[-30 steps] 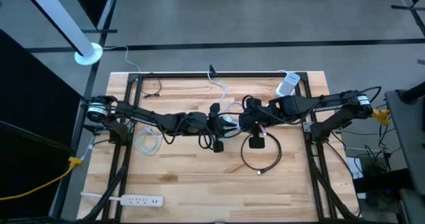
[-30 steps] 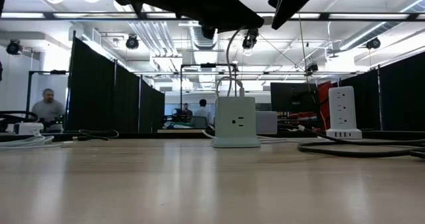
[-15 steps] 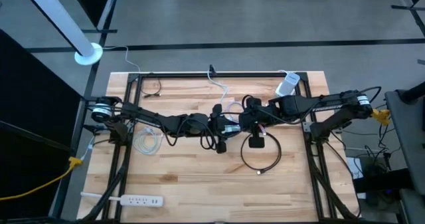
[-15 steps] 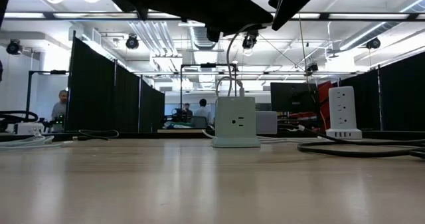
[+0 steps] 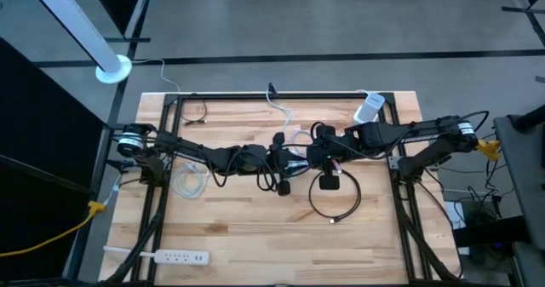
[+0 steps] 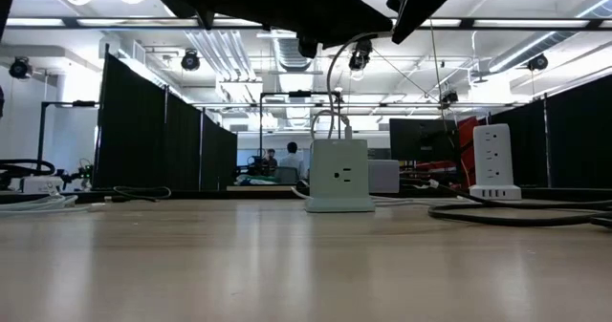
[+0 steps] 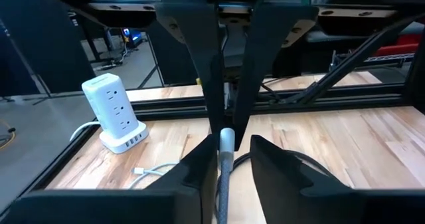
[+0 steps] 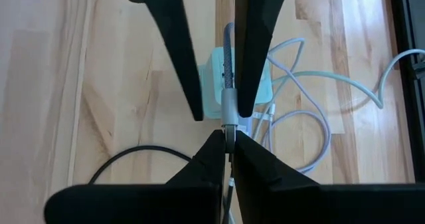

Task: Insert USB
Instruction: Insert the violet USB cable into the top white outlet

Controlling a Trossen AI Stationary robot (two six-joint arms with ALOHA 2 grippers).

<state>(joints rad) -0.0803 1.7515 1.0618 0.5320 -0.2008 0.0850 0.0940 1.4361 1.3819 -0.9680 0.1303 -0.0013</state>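
So we count two dark arms meeting mid-table over one pale, boxy charger cube (image 8: pixel 234 78). Our right gripper (image 8: pixel 226 139) is clenched on the silver metal plug end of the USB cable (image 8: pixel 228 84), held above the cube. Our left gripper (image 7: pixel 226 159) sits around the same braided grey cable, fingers a bit apart, so we can't tell if it's really gripping. Also on the wooden plank table (image 5: pixel 238 227): two white power strips, one tower-shaped (image 5: pixel 369 108), one flat (image 5: pixel 174 256), plus one looped black cord (image 5: pixel 334 203).
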